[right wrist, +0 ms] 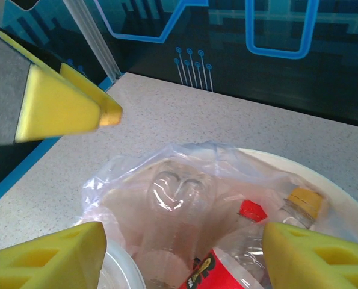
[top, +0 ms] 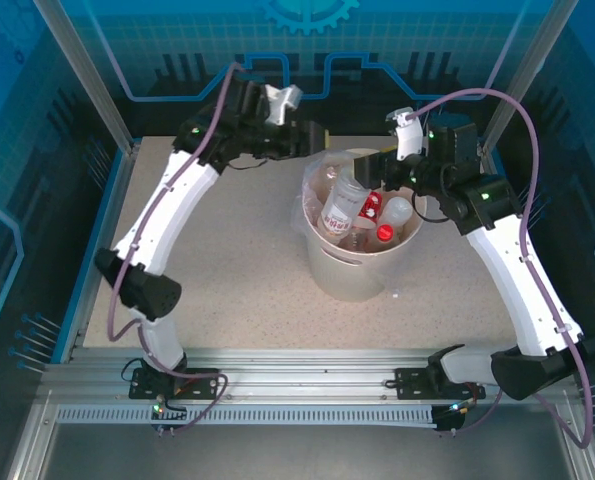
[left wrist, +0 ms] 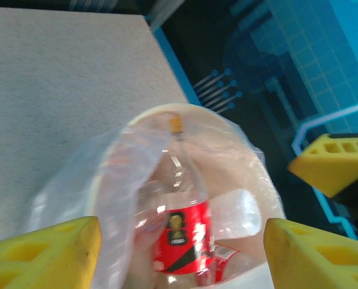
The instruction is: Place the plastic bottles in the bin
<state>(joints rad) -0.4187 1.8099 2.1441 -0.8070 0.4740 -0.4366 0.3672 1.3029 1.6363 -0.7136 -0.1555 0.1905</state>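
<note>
The cream bin (top: 352, 275) with its clear bag liner stands mid-table and holds several plastic bottles. A red-labelled bottle (top: 342, 205) leans upright inside, beside a clear one (top: 397, 210) and a red cap (top: 384, 233). My left gripper (top: 312, 140) hovers open over the bin's far left rim. In the left wrist view its yellow fingers (left wrist: 46, 256) stand wide apart above the red-labelled bottle (left wrist: 182, 232), touching nothing. My right gripper (top: 374, 170) hangs open over the far right rim. Its fingers (right wrist: 46, 259) straddle the bag liner (right wrist: 185, 180) and a red label (right wrist: 227, 271).
The bin's rim (left wrist: 166, 109) lies close to the table's far edge and the blue back wall. Each gripper's yellow finger shows in the other's wrist view: the right's finger (left wrist: 335, 162), the left's finger (right wrist: 58, 108). Bare speckled tabletop (top: 227, 270) spreads left of the bin.
</note>
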